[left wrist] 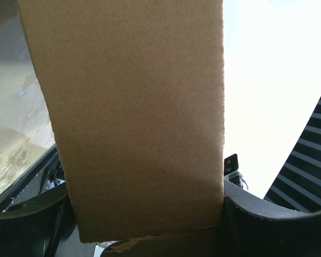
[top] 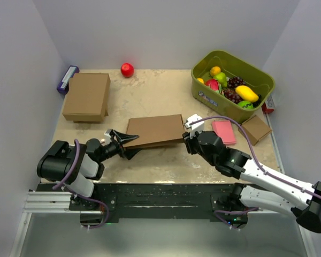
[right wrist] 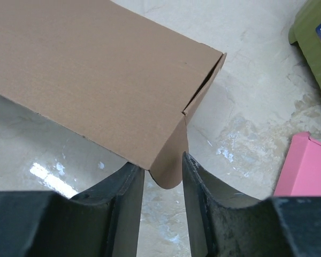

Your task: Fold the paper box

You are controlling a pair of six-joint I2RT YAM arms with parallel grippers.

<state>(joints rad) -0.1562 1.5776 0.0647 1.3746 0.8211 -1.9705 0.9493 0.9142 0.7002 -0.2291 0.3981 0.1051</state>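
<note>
The paper box (top: 155, 130), a shallow brown cardboard mailer, is held up above the middle of the table between both arms. My left gripper (top: 121, 143) is at its left end, fingers spread wide. In the left wrist view a cardboard panel (left wrist: 139, 118) fills the space between the left gripper's (left wrist: 144, 206) two fingers. My right gripper (top: 188, 137) is at the box's right near corner. There a rounded tab (right wrist: 168, 160) of the box (right wrist: 96, 69) hangs between the right gripper's (right wrist: 163, 163) parted fingers, with a gap on the tab's left side.
A closed brown box (top: 87, 96) sits at the back left beside a purple item (top: 67, 79). A red apple (top: 127, 69) lies at the back. The green bin (top: 257, 75) of fruit, a pink box (top: 223, 131) and a small cardboard cube (top: 255, 128) stand to the right.
</note>
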